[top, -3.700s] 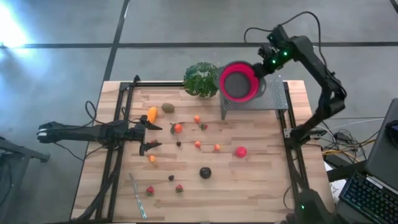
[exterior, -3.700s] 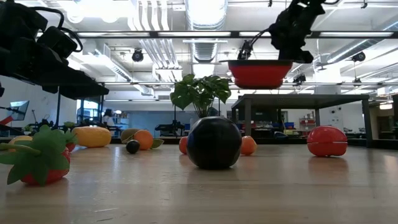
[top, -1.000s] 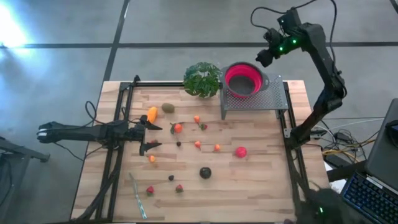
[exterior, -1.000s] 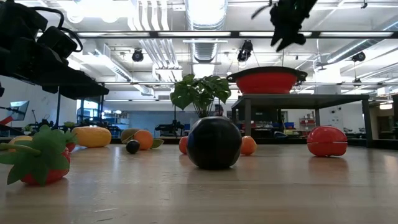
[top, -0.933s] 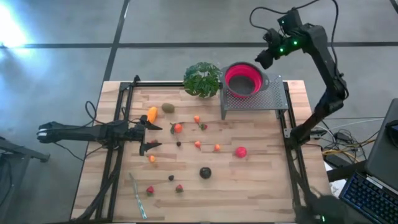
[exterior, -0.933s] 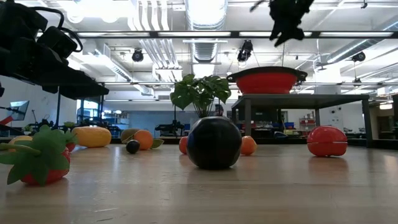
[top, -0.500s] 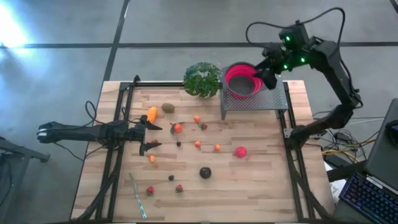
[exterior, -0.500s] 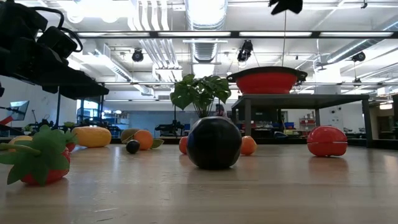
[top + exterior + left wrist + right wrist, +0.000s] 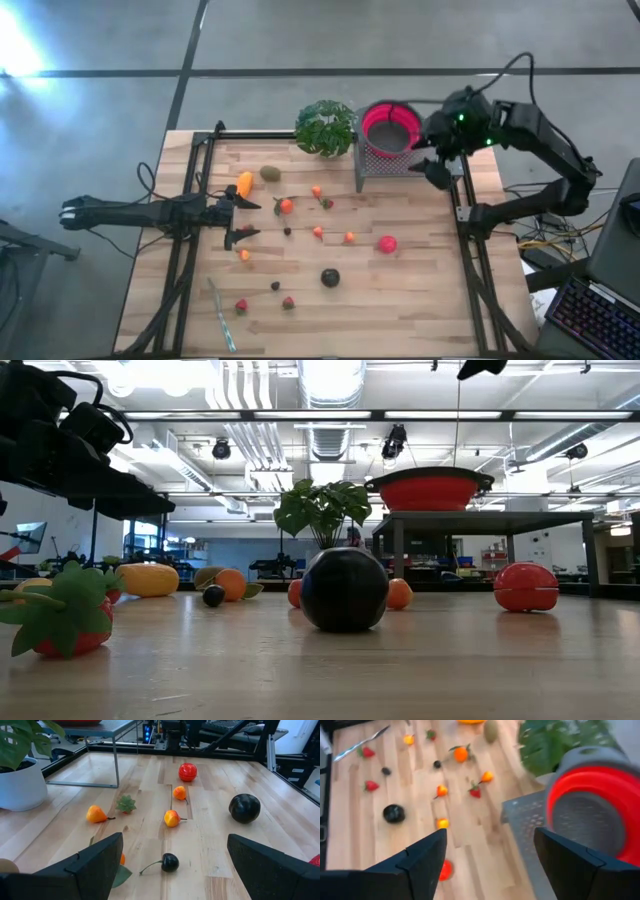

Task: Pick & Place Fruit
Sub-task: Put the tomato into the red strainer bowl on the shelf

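Your right gripper point(image 9: 437, 172) hangs partly open and empty just beside the red bowl point(image 9: 390, 127) on its grey stand. Fruit lies scattered across the surface; the red apple point(image 9: 386, 243) sits in front of the stand, so drop straight over it. Left gripper point(image 9: 240, 217) waits open, far from the bowl.

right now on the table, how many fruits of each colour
red fruits: 5
orange fruits: 5
yellow-orange piece: 1
olive kiwi: 1
dark fruits: 3
total: 15
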{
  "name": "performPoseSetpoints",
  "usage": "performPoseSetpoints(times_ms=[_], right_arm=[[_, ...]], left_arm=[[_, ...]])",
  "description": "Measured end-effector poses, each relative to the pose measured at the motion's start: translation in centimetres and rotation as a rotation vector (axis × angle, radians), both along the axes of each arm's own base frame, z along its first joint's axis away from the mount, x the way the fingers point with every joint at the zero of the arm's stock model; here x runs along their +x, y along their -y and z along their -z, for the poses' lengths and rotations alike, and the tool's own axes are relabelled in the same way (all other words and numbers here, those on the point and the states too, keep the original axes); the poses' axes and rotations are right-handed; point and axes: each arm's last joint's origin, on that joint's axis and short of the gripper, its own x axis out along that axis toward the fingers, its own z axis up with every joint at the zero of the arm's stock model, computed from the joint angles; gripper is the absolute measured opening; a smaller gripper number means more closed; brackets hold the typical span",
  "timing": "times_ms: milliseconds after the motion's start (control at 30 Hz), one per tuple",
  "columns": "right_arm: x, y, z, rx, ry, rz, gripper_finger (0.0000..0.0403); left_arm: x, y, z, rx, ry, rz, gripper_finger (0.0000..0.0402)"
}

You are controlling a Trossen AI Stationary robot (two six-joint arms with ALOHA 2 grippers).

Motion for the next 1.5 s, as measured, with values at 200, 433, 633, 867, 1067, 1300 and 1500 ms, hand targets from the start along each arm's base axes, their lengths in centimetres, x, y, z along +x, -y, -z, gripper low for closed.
performPoseSetpoints(times_ms=[200,433,633,867,1067,1300,1500], right_arm=[[0.8,-1.9,2.9,0.034,-0.008,-0.081,0.0306],[1.6,-4.2,6.3,0.028,-0.041,-0.126,0.0289],[1.7,-6.7,9.3,0.012,-0.118,-0.118,0.0291],[1.7,-9.0,12.6,-0.029,-0.202,-0.077,0.0326],[1.8,-9.8,15.2,0.003,-0.22,-0.062,0.035],[2.0,-9.9,17.5,0.02,-0.224,-0.038,0.0345],[2.3,-10.1,18.9,0.029,-0.196,-0.043,0.0332]], left_arm=[[0.0,0.0,0.0,0.0,0.0,0.0,0.0365],[0.0,0.0,0.0,0.0,0.0,0.0,0.0365],[0.0,0.0,0.0,0.0,0.0,0.0,0.0365],[0.0,0.0,0.0,0.0,0.0,0.0,0.0365],[0.0,0.0,0.0,0.0,0.0,0.0,0.0365],[0.0,0.0,0.0,0.0,0.0,0.0,0.0365],[0.0,0.0,0.0,0.0,0.0,0.0,0.0365]])
